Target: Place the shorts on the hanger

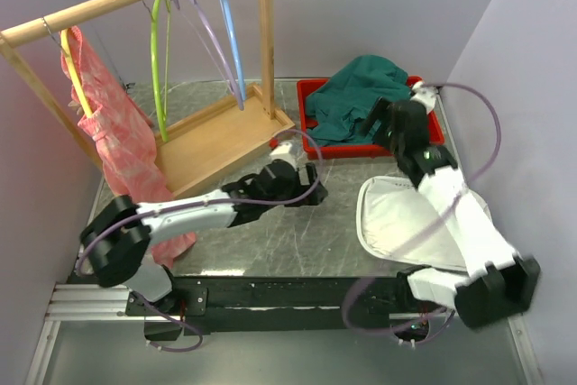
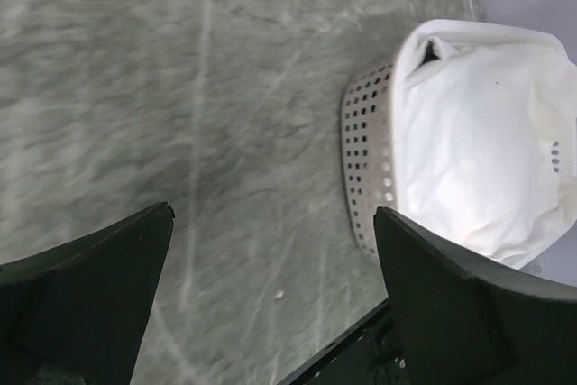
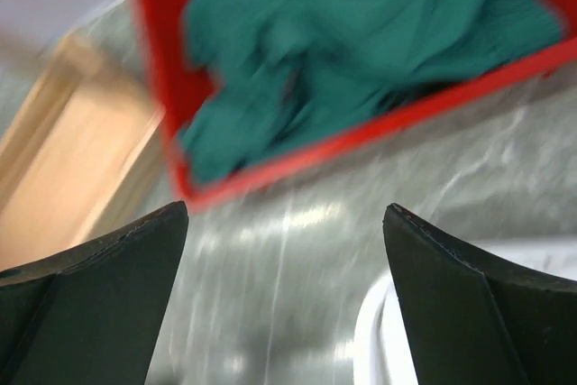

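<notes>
The dark teal shorts (image 1: 356, 96) lie bunched in a red tray (image 1: 343, 149) at the back right. In the right wrist view the shorts (image 3: 361, 33) fill the top of the frame, blurred. The lime-green hanger (image 1: 160, 51) hangs bare from the wooden rail at the back left. My right gripper (image 1: 379, 119) is high above the tray's near edge, still short of the shorts, and its jaws (image 3: 287, 209) stand wide open over the table, holding nothing. Mid-table, my left gripper (image 1: 314, 185) is also open and empty (image 2: 273, 214).
A white perforated basket (image 1: 397, 214) with a white liner sits near right, also in the left wrist view (image 2: 365, 142). The wooden rack's base (image 1: 216, 137) stands back left. A pink-red garment (image 1: 117, 142) hangs on a yellow hanger (image 1: 77, 78). Lilac (image 1: 203, 29) and light-blue (image 1: 230, 33) hangers hang bare.
</notes>
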Available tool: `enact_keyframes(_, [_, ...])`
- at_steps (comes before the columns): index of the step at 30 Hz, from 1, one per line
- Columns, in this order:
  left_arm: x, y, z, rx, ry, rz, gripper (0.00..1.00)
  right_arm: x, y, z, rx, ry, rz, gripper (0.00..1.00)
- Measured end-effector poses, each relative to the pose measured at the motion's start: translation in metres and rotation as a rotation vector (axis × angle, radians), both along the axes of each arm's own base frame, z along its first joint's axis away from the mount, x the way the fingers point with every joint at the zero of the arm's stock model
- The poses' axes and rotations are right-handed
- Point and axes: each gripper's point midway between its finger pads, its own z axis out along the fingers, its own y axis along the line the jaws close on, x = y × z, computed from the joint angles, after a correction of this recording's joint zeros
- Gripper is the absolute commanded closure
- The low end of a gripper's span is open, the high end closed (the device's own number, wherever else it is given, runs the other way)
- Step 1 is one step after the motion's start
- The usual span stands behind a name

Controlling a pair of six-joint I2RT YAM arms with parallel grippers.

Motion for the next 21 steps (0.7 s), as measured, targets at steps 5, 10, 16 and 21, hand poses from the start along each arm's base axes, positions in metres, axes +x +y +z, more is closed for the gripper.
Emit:
enact_keyframes(5, [-0.005,0.042,0.009,0.048,-0.017,0.038,0.00,0.084,-0.086,-0.042,0.067,0.087,-0.242,0.07])
enact_keyframes(10, [-0.014,0.066,0.020,0.070,-0.029,0.037,0.01,0.138,-0.142,-0.073,0.108,0.142,-0.376,0.12])
enact_keyframes(16, [-0.016,0.080,0.034,0.077,-0.051,0.039,0.01,0.168,-0.137,-0.099,0.106,0.178,-0.353,0.52])
enact_keyframes(21, [-0.018,0.086,0.037,0.087,-0.060,0.037,0.01,0.174,-0.130,-0.097,0.095,0.175,-0.317,0.87])
